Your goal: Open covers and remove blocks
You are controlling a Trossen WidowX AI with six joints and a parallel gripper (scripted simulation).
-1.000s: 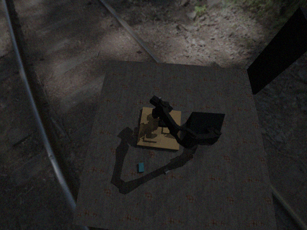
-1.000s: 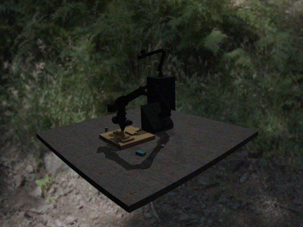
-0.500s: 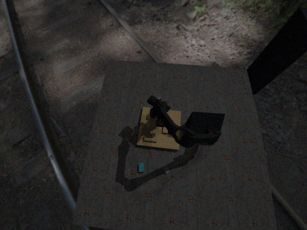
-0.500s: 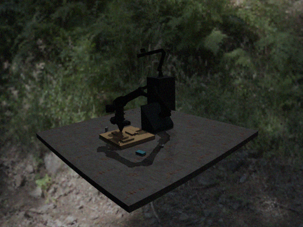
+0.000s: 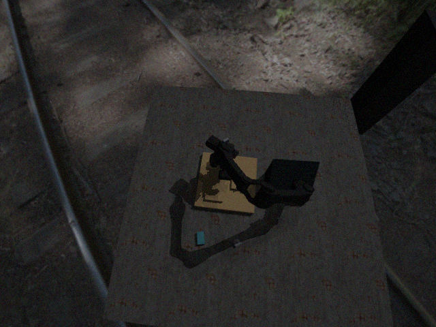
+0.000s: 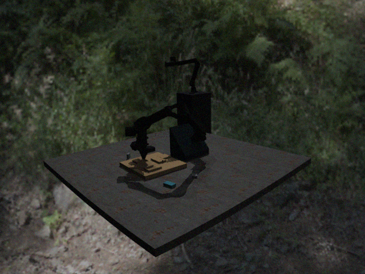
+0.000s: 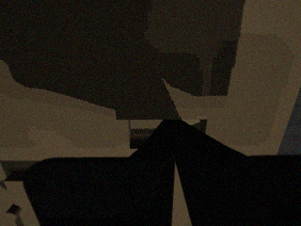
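Claw (image 5: 214, 161) (image 6: 144, 157) (image 7: 170, 124) is closed all the way, fingertips together, nothing between them. It points down over the tan puzzle board (image 5: 246, 165) (image 6: 177, 165) (image 7: 254, 85), tips at or just above the face; can't tell if they touch. Board lies flat on the counter (image 5: 281, 281) (image 6: 191, 206), in front of the dark sloped block (image 5: 296, 170) (image 6: 182, 141) near the arm's base. Arm (image 5: 234, 170) (image 6: 155, 116) reaches across the board and hides part of it from the top. Exterior view shows a raised tan slab (image 6: 158, 159) on the side of the board toward the sloped block, plus a low raised tan piece (image 6: 154, 169) near the front edge. Can't tell how far either is open. Wrist view has a small dark recess (image 7: 138, 137) right by the fingertips; contents unreadable. Arm shadow covers a good part of the board. Teal block (image 5: 200, 238) (image 6: 169, 184) is out on the counter, near the board but apart from it, not touching. Small pale grey piece (image 5: 236, 243) (image 6: 194, 175) also sits off the board, in the arm's shadow. Small grey upright piece (image 5: 225, 140) (image 6: 128, 156) stands on the far side, beyond the claw in the top view. Lighting is poor, so cover edges are hard to read.
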